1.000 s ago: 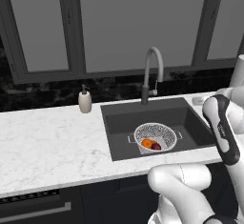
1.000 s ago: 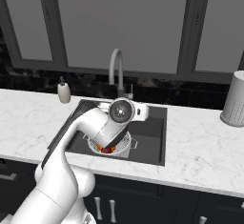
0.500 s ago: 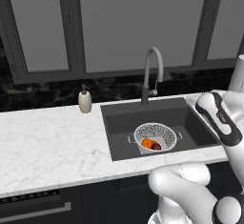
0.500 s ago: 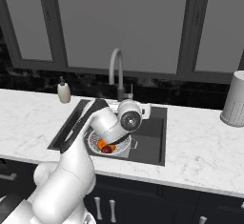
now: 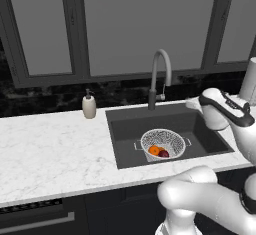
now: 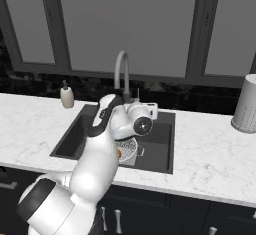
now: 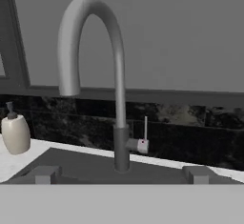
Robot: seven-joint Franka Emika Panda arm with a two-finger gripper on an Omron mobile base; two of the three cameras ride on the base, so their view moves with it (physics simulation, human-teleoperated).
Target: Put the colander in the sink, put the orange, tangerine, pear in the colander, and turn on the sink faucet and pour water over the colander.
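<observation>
Colander (image 5: 163,143) is sitting in the sink (image 5: 125,129) w/ the fruit already inside. I'm seeing an orange (image 5: 154,150) one and the dark red pear (image 5: 163,153) against its near wall, can't make out a third from here. So by my read the loading part is done and I'm lining up for the water.

Gripper (image 7: 121,178) is hanging wide open w/ nothing in it, pointed straight at the sink faucet (image 7: 114,75) at the far edge of the basin. I'm keeping the jaws spread bc the little side lever (image 7: 144,139) on the tap's right needs room to slip between them. Spout is arching left, roughly above the colander. Soap bottle (image 7: 15,131) is sitting off to the left on the counter (image 5: 50,154), well apart.
</observation>
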